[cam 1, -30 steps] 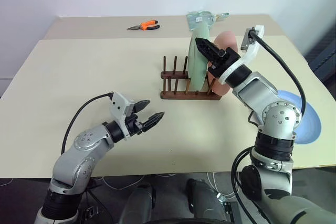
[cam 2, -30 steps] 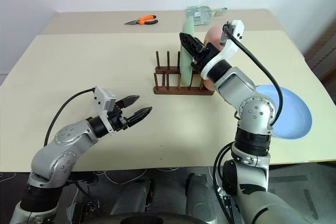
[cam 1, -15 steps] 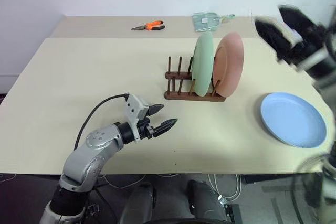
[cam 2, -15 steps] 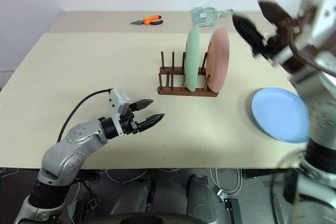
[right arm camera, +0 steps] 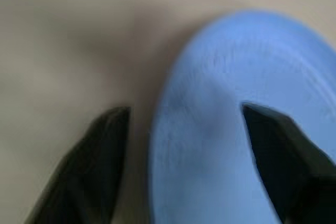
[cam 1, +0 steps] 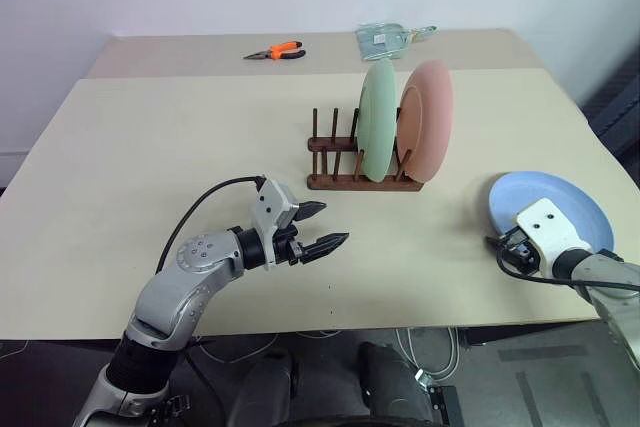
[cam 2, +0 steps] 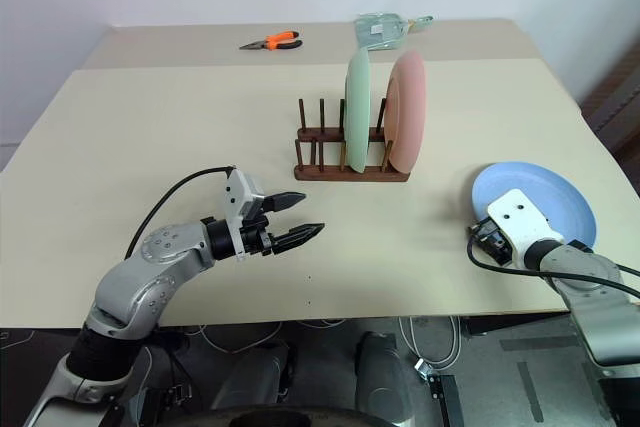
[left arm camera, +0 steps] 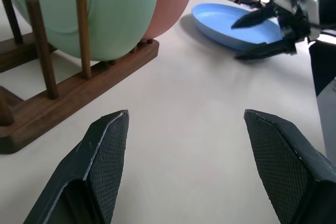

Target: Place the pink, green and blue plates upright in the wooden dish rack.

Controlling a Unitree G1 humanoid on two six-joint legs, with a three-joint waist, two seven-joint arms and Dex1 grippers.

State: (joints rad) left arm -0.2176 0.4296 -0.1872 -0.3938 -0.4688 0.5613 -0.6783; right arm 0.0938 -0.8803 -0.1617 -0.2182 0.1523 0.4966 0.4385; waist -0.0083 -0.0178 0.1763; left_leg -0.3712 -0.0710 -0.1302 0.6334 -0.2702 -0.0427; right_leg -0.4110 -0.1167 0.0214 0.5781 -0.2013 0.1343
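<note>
The mint green plate (cam 1: 377, 122) and the pink plate (cam 1: 428, 117) stand upright side by side between the pegs of the wooden dish rack (cam 1: 335, 160). To the right, the blue plate (cam 1: 565, 202) lies flat on the table. My right gripper (right arm camera: 184, 108) is open and low at that plate's near-left rim. One finger is over the plate, the other over the table beside it. Seen from the left wrist, the right gripper (left arm camera: 237, 40) has its fingers spread at the blue plate (left arm camera: 220, 19). My left gripper (cam 1: 333, 223) hovers open and empty, in front of the rack and to its left.
Orange-handled pliers (cam 1: 275, 50) and a clear packet (cam 1: 385, 39) lie on the far part of the table. The blue plate sits close to the table's right front edge (cam 1: 470, 319). Several rack pegs (cam 1: 333, 132) left of the green plate hold nothing.
My right gripper let go of the green plate at the rack, lifted away, then swung right and down to the blue plate. The left gripper drifted slightly right. The camera view shifted.
</note>
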